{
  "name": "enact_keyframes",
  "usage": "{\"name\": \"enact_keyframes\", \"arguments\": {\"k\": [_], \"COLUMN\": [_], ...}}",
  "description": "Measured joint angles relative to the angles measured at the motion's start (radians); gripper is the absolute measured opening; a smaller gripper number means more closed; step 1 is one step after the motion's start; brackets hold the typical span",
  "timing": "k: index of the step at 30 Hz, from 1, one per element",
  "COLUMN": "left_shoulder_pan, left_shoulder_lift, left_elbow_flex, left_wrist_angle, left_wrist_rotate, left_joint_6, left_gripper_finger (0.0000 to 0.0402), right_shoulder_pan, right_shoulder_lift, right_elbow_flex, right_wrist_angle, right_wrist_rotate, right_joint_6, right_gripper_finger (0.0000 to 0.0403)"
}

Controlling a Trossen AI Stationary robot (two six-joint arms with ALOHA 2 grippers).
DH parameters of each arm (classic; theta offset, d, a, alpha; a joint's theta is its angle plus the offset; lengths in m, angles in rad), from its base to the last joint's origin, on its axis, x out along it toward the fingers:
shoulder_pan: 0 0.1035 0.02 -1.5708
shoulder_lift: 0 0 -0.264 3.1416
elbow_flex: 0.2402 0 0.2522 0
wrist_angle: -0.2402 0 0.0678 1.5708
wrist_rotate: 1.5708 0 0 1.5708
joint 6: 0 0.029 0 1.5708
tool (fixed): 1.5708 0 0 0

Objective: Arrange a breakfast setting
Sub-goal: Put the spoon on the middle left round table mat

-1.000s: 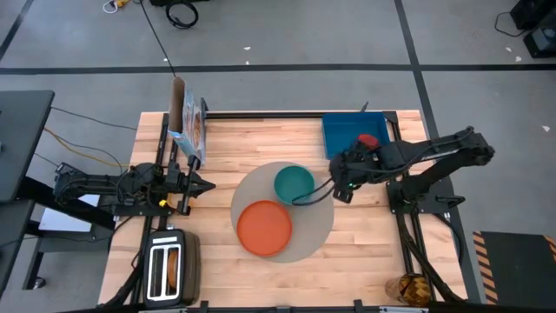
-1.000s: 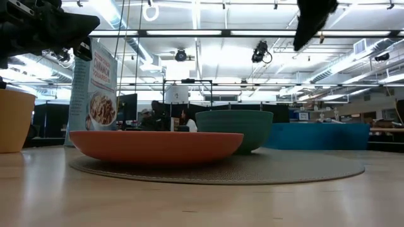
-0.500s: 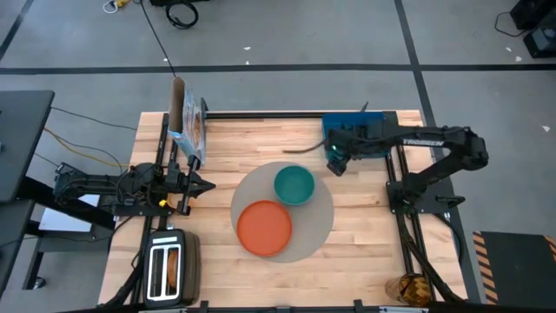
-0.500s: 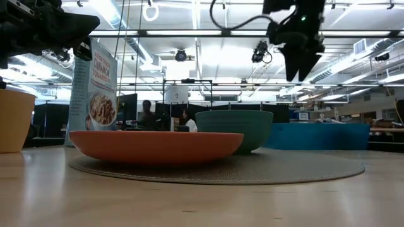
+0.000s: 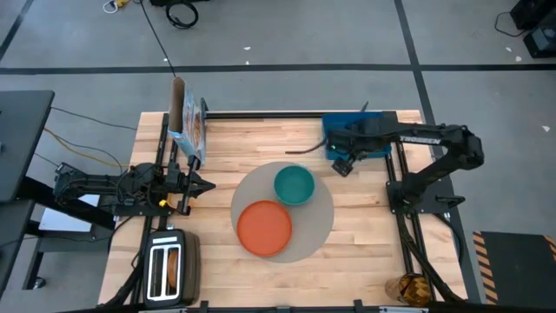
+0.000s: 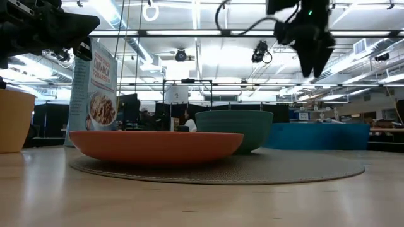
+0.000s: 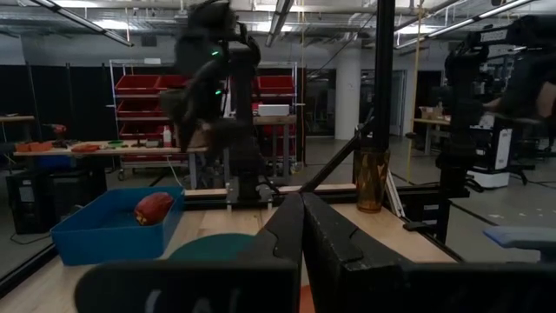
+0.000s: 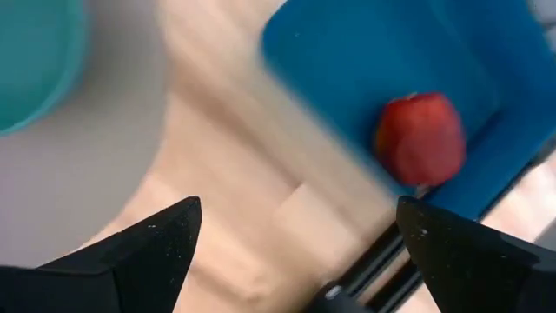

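Right gripper (image 5: 342, 163) swung from bowl (image 5: 294, 184) to tray (image 8: 365, 52); fingers (image 8: 148, 248) apart.

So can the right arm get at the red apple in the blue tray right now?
Probably yes. The right claw hangs open near the tray, and the red apple lies uncovered in it, nothing between them.

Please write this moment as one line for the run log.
right gripper: open, above table beside blue tray | apple: in tray | left gripper: shut, waiting at left edge | bowl, plate: on mat
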Motion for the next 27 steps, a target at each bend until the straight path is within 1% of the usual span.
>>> {"name": "enact_keyframes", "arguments": {"k": [3, 7, 9, 12, 17, 21, 23, 27], "left_shoulder_pan": [0.000, 0.000, 0.000, 0.000, 0.000, 0.000, 0.000, 0.000], "left_shoulder_lift": [0.000, 0.000, 0.000, 0.000, 0.000, 0.000, 0.000, 0.000], "left_elbow_flex": [0.000, 0.000, 0.000, 0.000, 0.000, 0.000, 0.000, 0.000], "left_wrist_angle": [0.000, 0.000, 0.000, 0.000, 0.000, 0.000, 0.000, 0.000], "left_wrist_rotate": [0.000, 0.000, 0.000, 0.000, 0.000, 0.000, 0.000, 0.000], "left_joint_6": [0.000, 0.000, 0.000, 0.000, 0.000, 0.000, 0.000, 0.000], "left_gripper_finger": [0.0009, 0.0009, 0.0009, 0.0009, 0.0009, 0.0009, 0.0009, 0.0009], "right_shoulder_pan": [0.148, 0.368, 0.478, 0.631, 0.849, 0.960, 0.999, 1.061], "right_shoulder_lift": [-0.031, -0.047, -0.044, -0.032, 0.011, 0.060, 0.082, 0.122], "right_elbow_flex": [0.000, 0.000, 0.000, 0.000, 0.026, 0.054, 0.067, 0.088], "right_wrist_angle": [-0.004, -0.023, -0.020, -0.016, -0.011, -0.004, -0.004, -0.003], "right_wrist_rotate": [-0.044, -0.092, -0.139, -0.253, -0.475, -0.657, -0.718, -0.796], "right_joint_6": [0.110, 0.297, 0.393, 0.547, 0.774, 0.912, 0.944, 0.992], "right_gripper_finger": [0.0394, 0.0394, 0.0394, 0.0394, 0.0390, 0.0383, 0.0379, 0.0369]}}
